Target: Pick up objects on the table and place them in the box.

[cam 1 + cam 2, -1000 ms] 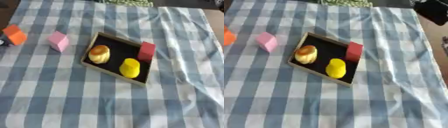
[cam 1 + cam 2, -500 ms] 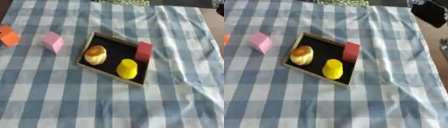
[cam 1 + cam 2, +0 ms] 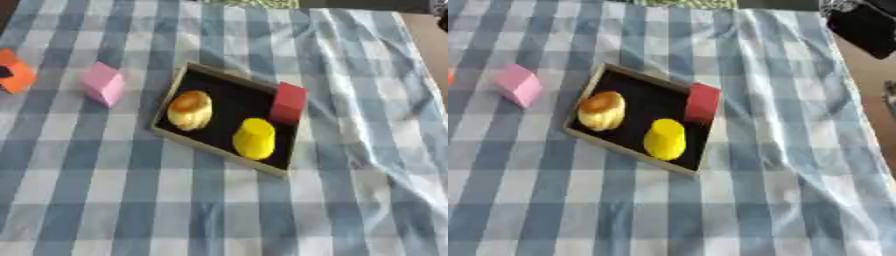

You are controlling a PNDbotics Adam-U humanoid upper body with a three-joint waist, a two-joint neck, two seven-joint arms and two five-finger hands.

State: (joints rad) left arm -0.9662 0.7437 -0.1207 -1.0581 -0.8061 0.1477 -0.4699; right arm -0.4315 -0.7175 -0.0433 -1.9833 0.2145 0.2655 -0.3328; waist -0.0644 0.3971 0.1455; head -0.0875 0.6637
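Observation:
A shallow box (image 3: 175, 95) with a black inside lies askew mid-table. In it sit a round tan bun-like piece (image 3: 190, 110), a yellow piece (image 3: 255, 138) and a red block (image 3: 288, 103) standing at the box's right rim. A pink cube (image 3: 103, 83) rests on the cloth left of the box. An orange object (image 3: 16, 75) lies at the far left edge, partly cut off. My right hand (image 3: 866, 26) shows as a black shape in the upper right corner of the right eye view, well away from the box. The left hand's dark tip shows at the far left edge, against the orange object.
A blue and white checked cloth (image 3: 201, 210) covers the table, wrinkled along its right side (image 3: 394, 125). Bare brown table edge (image 3: 881, 100) shows at the right. A green patterned thing (image 3: 249, 3) sits at the far edge.
The whole picture has shifted slightly, so the camera moved. The pieces in the box, the pink cube and the orange object keep their places on the cloth.

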